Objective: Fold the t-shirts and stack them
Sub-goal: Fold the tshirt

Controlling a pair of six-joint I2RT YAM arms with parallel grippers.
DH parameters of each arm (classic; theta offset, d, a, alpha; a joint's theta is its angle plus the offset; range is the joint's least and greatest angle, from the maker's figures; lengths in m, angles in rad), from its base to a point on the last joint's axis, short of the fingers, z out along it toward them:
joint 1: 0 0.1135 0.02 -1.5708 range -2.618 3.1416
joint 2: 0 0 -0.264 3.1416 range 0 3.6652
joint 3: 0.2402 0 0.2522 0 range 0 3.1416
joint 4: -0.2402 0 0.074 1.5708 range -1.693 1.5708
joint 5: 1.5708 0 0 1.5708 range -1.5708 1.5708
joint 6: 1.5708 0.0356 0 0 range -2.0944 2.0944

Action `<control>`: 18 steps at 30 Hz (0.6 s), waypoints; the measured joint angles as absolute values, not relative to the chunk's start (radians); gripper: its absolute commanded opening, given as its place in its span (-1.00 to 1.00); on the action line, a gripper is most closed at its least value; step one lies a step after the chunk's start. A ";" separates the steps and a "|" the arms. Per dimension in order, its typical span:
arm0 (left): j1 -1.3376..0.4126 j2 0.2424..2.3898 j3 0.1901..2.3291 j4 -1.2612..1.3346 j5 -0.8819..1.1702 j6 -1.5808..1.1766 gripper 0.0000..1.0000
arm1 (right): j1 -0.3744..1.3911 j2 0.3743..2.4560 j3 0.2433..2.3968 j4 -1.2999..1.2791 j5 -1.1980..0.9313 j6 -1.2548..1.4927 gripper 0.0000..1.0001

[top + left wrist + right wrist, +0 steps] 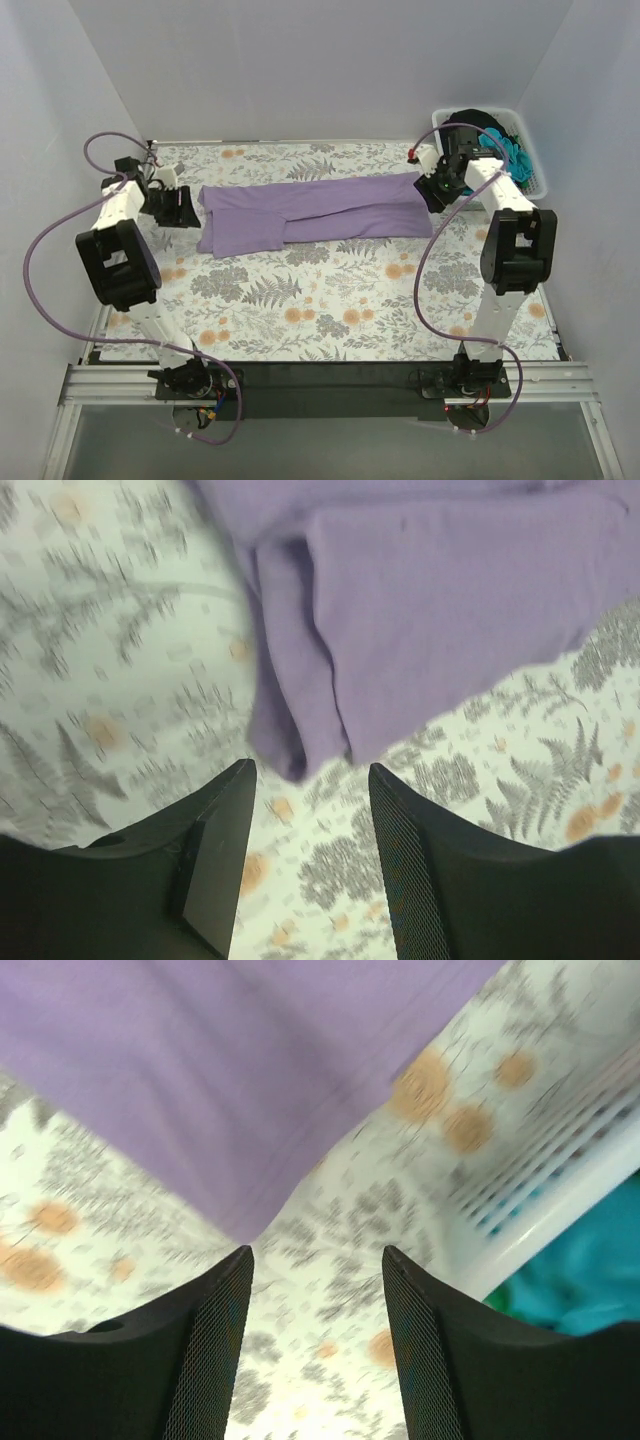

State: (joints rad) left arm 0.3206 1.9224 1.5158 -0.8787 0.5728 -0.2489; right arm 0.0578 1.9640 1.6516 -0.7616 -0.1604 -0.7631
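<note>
A lavender-purple t-shirt (pixel 315 213) lies folded into a long band across the back of the floral table covering. My left gripper (pixel 176 207) hangs open just off its left end; in the left wrist view the cloth's folded corner (pixel 290 750) sits beyond the empty gap between the fingers (pixel 312 770). My right gripper (pixel 436 187) is open at the shirt's right end, with the purple edge (pixel 250 1110) ahead of its empty gap (pixel 318 1252). More t-shirts, teal (pixel 512 157) and black (pixel 470 125), are piled in the basket.
A white slotted basket (pixel 537 180) stands at the back right corner, close beside my right gripper; its wall (pixel 560 1185) shows in the right wrist view. White walls enclose the table on three sides. The floral covering (pixel 330 290) spreads in front of the shirt.
</note>
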 measured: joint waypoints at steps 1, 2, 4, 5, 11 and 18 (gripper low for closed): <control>0.337 1.891 1.474 -0.883 0.576 -0.250 -0.03 | 0.049 1.940 1.623 -0.766 -0.180 -0.749 0.18; 0.347 1.865 1.436 -0.889 0.579 -0.251 -0.02 | 0.037 1.916 1.591 -0.778 -0.200 -0.731 0.18; 0.349 1.833 1.379 -0.893 0.589 -0.252 -0.02 | 0.017 1.889 1.541 -0.796 -0.234 -0.699 0.16; 0.345 1.826 1.358 -0.892 0.594 -0.252 -0.02 | 0.013 1.886 1.523 -0.805 -0.250 -0.682 0.16; 0.329 1.825 1.262 -0.860 0.607 -0.270 0.01 | 0.016 1.912 1.487 -0.821 -0.300 -0.606 0.22; 0.330 1.825 1.214 -0.836 0.607 -0.278 0.09 | -0.009 2.006 1.510 -0.813 -0.309 -0.566 0.25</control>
